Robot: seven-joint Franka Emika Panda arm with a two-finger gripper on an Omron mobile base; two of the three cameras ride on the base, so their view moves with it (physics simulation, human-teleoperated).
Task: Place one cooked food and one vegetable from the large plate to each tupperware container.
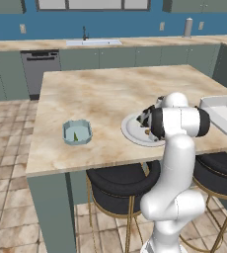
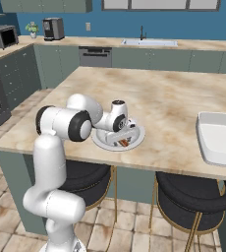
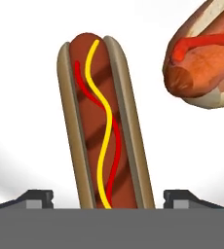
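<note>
On the large plate point(image 3: 26, 121) a hot dog point(image 3: 102, 121) with yellow and red sauce lines lies lengthwise between my gripper's point(image 3: 109, 197) two fingertips, which stand apart on either side of its bun. My gripper is open, low over the plate point(image 2: 138, 134), and touches nothing that I can see. A second hot dog point(image 3: 206, 53) lies at the upper right of the hand view. The small teal tupperware point(image 1: 77, 132) sits left of the plate point(image 1: 131, 129) with something green inside. The white tupperware point(image 2: 218, 138) stands to the right. My forearm hides most of the plate in the left base view.
The island counter's near edge point(image 1: 95, 165) runs just in front of the plate. Two black stools point(image 2: 193, 194) stand under it beside my base. A back counter with a sink point(image 1: 93, 42) lies far behind.
</note>
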